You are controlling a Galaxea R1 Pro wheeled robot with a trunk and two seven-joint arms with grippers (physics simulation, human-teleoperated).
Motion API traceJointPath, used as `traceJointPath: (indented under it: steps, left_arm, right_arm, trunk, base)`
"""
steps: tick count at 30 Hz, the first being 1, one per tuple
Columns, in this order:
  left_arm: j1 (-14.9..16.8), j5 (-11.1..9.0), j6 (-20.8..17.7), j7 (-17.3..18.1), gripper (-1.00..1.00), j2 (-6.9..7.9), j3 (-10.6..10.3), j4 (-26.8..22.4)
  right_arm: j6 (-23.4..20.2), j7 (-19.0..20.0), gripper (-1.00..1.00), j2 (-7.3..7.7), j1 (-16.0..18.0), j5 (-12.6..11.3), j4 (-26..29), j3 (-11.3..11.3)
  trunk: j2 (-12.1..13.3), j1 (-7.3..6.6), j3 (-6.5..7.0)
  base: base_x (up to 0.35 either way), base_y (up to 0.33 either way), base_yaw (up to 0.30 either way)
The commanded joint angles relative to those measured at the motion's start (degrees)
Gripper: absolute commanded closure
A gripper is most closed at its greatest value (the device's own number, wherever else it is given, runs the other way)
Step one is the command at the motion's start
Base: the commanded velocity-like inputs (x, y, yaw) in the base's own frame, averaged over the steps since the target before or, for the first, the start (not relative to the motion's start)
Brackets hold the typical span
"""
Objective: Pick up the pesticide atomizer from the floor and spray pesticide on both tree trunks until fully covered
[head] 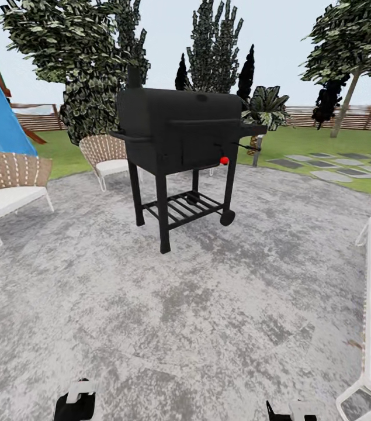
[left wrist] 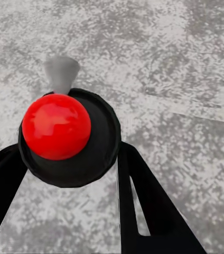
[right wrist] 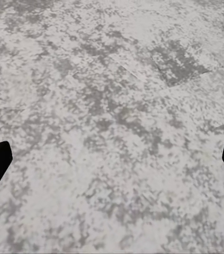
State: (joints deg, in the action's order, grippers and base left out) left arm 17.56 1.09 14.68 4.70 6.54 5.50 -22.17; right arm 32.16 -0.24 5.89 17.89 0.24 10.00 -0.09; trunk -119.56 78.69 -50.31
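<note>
Head view: mottled grey paved floor (head: 208,316) spreads wide, a boxy black barrel grill (head: 182,146) on it. Beyond, a slim-trunked leafy tree (head: 349,93) leans. The left hand (left wrist: 70,164) has black fingers clamped on the round, glossy red-capped atomizer (left wrist: 56,127); the right hand (right wrist: 112,164) is spread apart above paving.

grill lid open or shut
Shut: the black grill's domed lid sits down flush on its body, with no gap showing.
</note>
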Motion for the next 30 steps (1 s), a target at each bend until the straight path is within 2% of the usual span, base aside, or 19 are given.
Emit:
traceJointPath:
  steps: [1,30]
  left_arm:
    - [0.0,0.1,0.2,0.5,1.0,-0.04,0.5,0.0]
    - [0.0,0.1,0.2,0.5,1.0,-0.04,0.5,0.0]
  right_arm:
    - [0.2,0.0,-1.0,0.0,0.1,0.0,-0.1,0.0]
    - [0.2,0.0,-1.0,0.0,0.1,0.0,-0.1,0.0]
  trunk:
    - [0.0,0.02,-0.05]
    - [0.0,0.02,-0.05]
  base:
    - [0.325,0.115,-0.262]
    - [0.297,0.156,-0.263]
